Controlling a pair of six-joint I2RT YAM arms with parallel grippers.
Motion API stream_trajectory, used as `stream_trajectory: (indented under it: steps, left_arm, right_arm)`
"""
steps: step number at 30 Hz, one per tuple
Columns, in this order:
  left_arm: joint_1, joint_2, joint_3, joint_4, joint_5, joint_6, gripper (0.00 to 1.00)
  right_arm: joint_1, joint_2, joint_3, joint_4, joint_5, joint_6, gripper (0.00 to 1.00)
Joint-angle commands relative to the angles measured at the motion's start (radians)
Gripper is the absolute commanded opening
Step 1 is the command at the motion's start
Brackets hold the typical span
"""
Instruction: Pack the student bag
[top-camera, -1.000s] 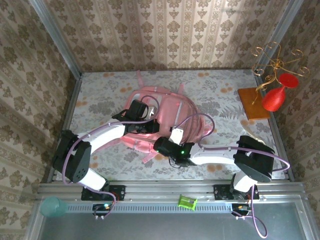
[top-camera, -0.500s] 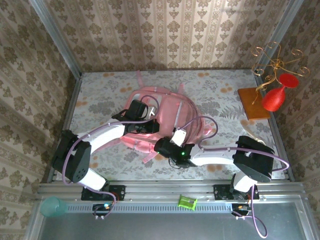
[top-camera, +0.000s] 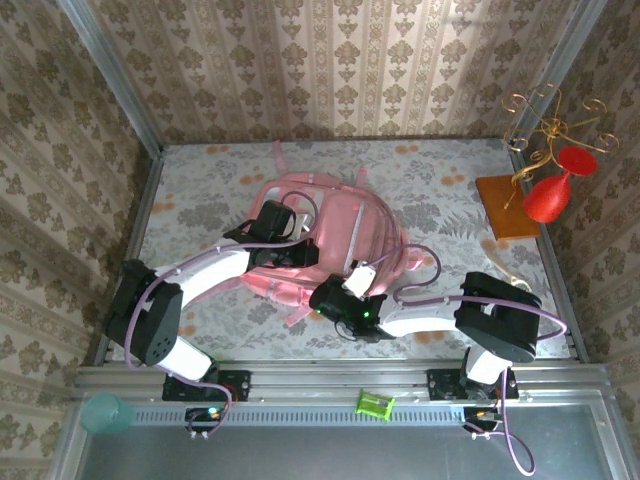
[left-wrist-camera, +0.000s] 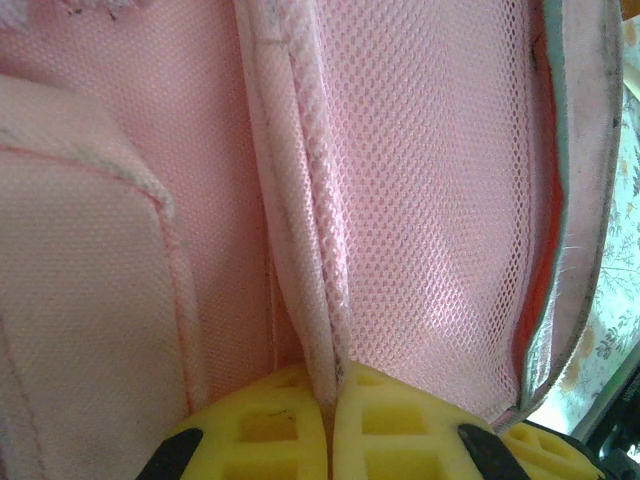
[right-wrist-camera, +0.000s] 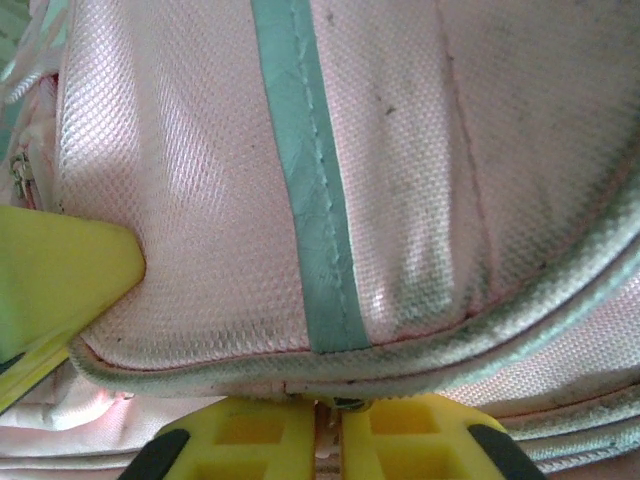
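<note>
Soft pink student bag (top-camera: 340, 215) lies mid-worktop (top-camera: 450, 190), pinched at two points.
The left hand (left-wrist-camera: 330, 415) is clenched on a piped mesh seam, the right hand (right-wrist-camera: 330, 430) on the bag's zipper pull. The fabric looks limp and light and will likely sag, so seams grip best. Floral cloth underneath, papered walls close round.

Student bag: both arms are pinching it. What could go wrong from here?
1. The left fingers pinch only a thin piped seam of the student bag; pulled hard, it may slip free.
2. The right fingers grip the zipper pull, so opposite pulls could strain stitching rather than open the bag.
</note>
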Motion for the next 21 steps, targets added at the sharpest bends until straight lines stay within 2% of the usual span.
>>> stream_trajectory:
  steps: [1, 5, 16, 21]
  left_arm:
    - [-0.001, -0.021, -0.016, -0.002, 0.045, 0.021, 0.00]
    - [0.011, -0.020, -0.024, 0.002, 0.039, 0.018, 0.00]
    - [0.046, -0.029, -0.036, -0.019, -0.041, 0.089, 0.00]
    - [0.060, -0.031, -0.027, -0.038, -0.046, 0.109, 0.00]
  right_arm:
    - [-0.009, 0.001, -0.008, -0.008, 0.087, 0.017, 0.08]
    - [-0.009, -0.046, -0.023, -0.047, 0.064, -0.001, 0.00]
    - [-0.020, -0.198, -0.076, -0.225, -0.092, -0.123, 0.00]
    - [-0.059, -0.252, -0.094, -0.355, -0.112, -0.178, 0.00]
